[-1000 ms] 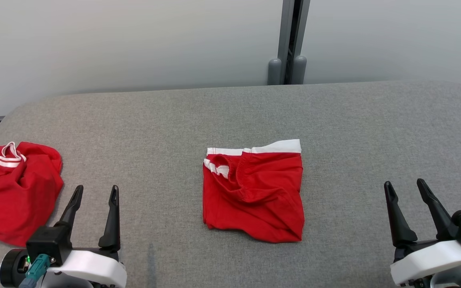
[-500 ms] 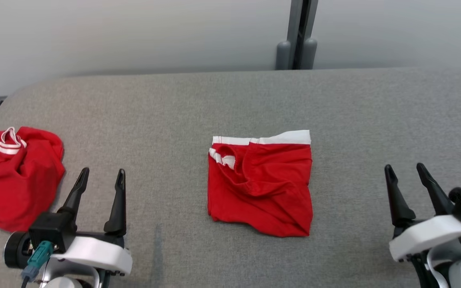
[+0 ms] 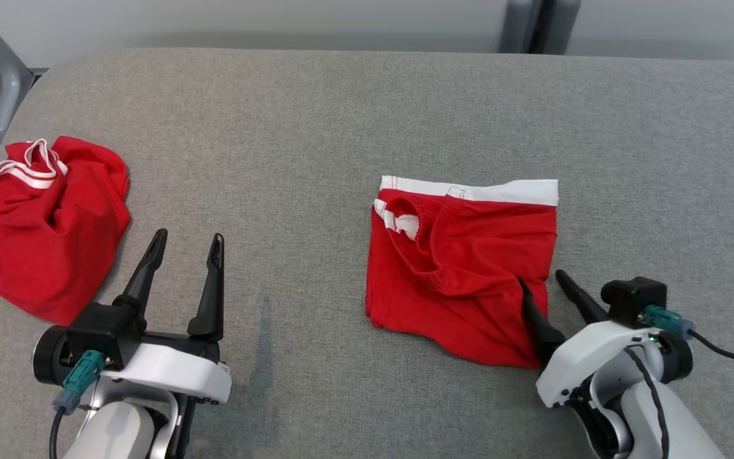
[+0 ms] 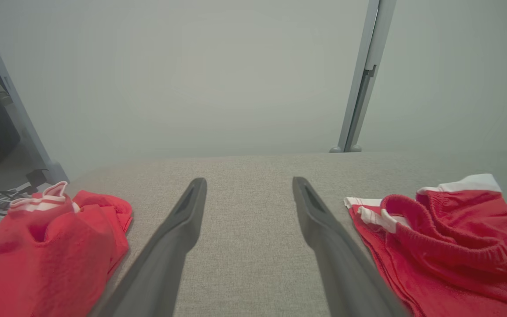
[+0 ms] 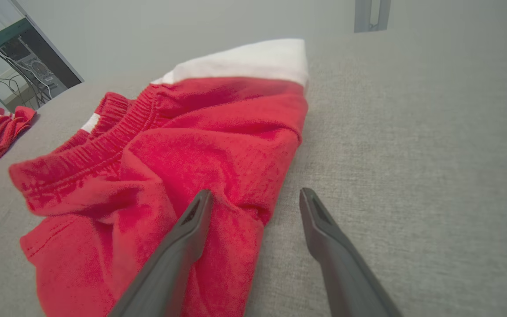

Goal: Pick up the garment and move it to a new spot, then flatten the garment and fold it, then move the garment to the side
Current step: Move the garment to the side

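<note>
Final move-aside step, apparently: right gripper (image 3: 539, 278), jaws apart, straddles the lower-right edge of the folded garment (image 3: 462, 255); left gripper (image 3: 189, 235) also apart; next, close on cloth.

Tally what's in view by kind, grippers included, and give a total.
Red cloth garments with white trim: 2, folded garment mid-table, crumpled garment at the left.
Dark two-fingered grippers, jaws open: 2, left gripper, right gripper.
Grey fabric-covered table: 1.
Total: 5.
</note>
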Controlling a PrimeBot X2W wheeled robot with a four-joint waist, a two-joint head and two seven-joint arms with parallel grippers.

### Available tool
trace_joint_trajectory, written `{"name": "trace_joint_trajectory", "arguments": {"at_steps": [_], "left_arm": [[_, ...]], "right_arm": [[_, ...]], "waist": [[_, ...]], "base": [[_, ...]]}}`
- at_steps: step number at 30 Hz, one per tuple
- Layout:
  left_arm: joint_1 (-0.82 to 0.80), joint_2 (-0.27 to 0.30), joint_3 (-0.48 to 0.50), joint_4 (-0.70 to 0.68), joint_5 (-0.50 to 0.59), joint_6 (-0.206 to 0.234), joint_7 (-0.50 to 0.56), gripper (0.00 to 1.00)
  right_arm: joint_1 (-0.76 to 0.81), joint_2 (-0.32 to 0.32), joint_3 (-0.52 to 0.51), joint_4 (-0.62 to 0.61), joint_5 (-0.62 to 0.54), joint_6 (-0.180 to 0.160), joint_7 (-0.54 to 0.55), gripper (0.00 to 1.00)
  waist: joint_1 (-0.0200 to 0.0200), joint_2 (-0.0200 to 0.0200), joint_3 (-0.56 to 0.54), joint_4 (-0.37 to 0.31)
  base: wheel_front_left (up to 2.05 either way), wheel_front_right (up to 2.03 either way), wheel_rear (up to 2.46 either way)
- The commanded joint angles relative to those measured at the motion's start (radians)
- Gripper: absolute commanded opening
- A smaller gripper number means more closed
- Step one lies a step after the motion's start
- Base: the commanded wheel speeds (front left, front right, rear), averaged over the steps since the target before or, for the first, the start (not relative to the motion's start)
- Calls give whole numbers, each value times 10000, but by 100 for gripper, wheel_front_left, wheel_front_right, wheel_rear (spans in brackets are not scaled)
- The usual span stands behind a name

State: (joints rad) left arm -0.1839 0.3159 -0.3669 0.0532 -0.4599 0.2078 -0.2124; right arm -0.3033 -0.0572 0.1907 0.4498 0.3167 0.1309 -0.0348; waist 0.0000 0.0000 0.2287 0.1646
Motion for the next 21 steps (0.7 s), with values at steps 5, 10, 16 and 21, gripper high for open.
{"name": "trace_joint_trajectory", "arguments": {"at_steps": [5,10,16,21], "left_arm": [[-399,-64,4,288,-46,-150,-188,100],[-502,-94,48,467,-55,-211,-279,100],[-570,-117,78,550,-46,-252,-366,100],[-557,-65,119,428,16,-247,-411,100]], "right_arm": [[-202,12,843,627,758,-3,356,100],[-253,37,1088,734,1011,-3,410,38],[-539,2,1204,605,790,-3,421,0],[-585,-233,1481,321,639,-3,478,0]], "waist": [[0,0,212,126],[0,0,269,25],[0,0,265,-235],[0,0,326,-641]], "base": [[0,0,0],[0,0,0],[0,0,0],[0,0,0]]}}
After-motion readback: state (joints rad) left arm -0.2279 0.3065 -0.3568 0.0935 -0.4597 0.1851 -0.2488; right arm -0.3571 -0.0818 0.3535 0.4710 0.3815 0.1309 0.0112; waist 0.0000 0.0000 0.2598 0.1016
